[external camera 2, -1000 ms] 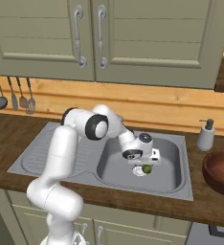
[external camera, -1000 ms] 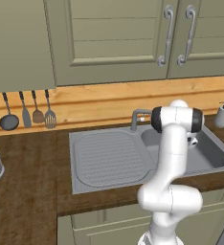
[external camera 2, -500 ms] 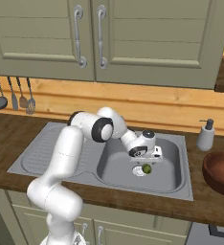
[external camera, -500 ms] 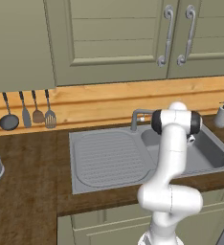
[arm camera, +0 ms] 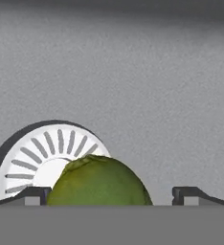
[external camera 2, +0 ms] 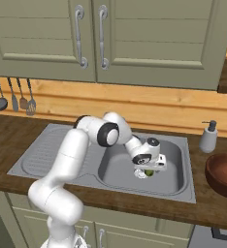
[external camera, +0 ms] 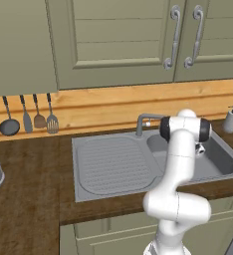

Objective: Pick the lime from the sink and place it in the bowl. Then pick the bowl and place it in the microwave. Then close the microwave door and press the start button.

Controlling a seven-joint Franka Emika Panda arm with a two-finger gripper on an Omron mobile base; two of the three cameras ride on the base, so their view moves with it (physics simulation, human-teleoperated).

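The lime [arm camera: 99, 184], a small green fruit, lies on the sink's floor at the edge of the white drain [arm camera: 42, 155]. My gripper [arm camera: 114, 196] is open, low in the basin, with one dark fingertip [arm camera: 35, 194] on each side of the lime and a gap on the right. In the right base view the gripper [external camera 2: 148, 169] hangs over the lime [external camera 2: 150, 172] inside the grey sink [external camera 2: 179, 160]. The brown bowl [external camera 2: 224, 174] stands on the counter right of the sink. The microwave is out of view.
A soap dispenser [external camera 2: 208, 137] stands at the sink's back right corner. The curved faucet [external camera: 143, 119] rises behind the basin, and the ribbed drainboard [external camera: 108, 162] lies to its left. Kitchen utensils [external camera: 29, 117] hang on the wooden wall strip. Cabinets hang overhead.
The hand has dropped lower into the basin, down around the lime. The jaws have stayed open and the lime has not moved.
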